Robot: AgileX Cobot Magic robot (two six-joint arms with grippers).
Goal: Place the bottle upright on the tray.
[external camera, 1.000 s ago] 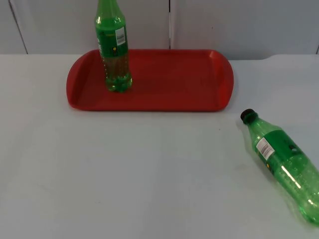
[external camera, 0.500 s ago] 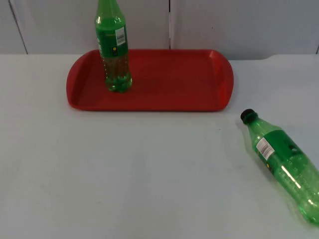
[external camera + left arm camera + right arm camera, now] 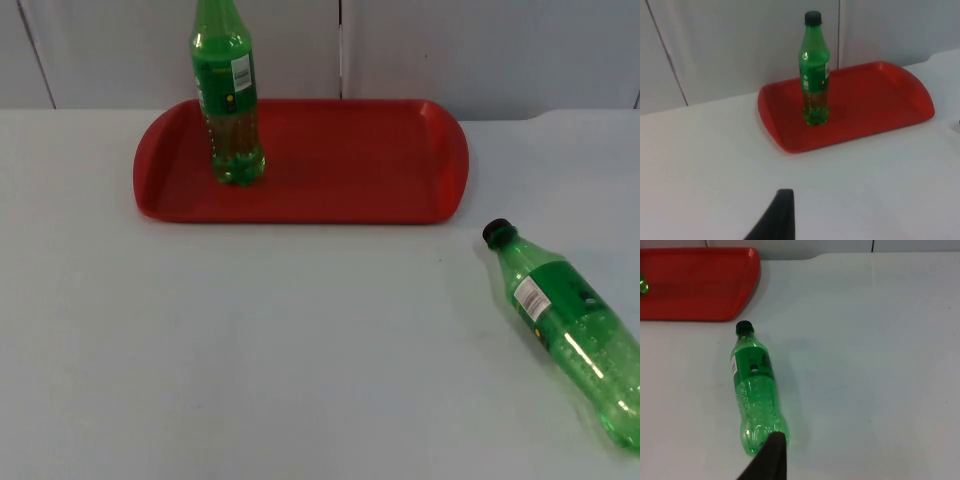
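Observation:
A red tray (image 3: 350,165) lies at the back of the white table, against the grey wall. One green bottle (image 3: 228,100) with a black cap stands upright on the tray's left part. A second green bottle (image 3: 570,325) lies on its side on the table at the front right, its black cap pointing toward the tray. My left gripper (image 3: 777,217) hangs well back from the tray (image 3: 875,100) and the standing bottle (image 3: 814,75). My right gripper (image 3: 771,457) hovers high up, in front of the base of the lying bottle (image 3: 754,390), apart from it.
The grey partition wall (image 3: 450,50) closes the table's far side right behind the tray. The tray's middle and right parts (image 3: 400,150) are bare. White table top (image 3: 250,350) stretches between the tray and the front edge.

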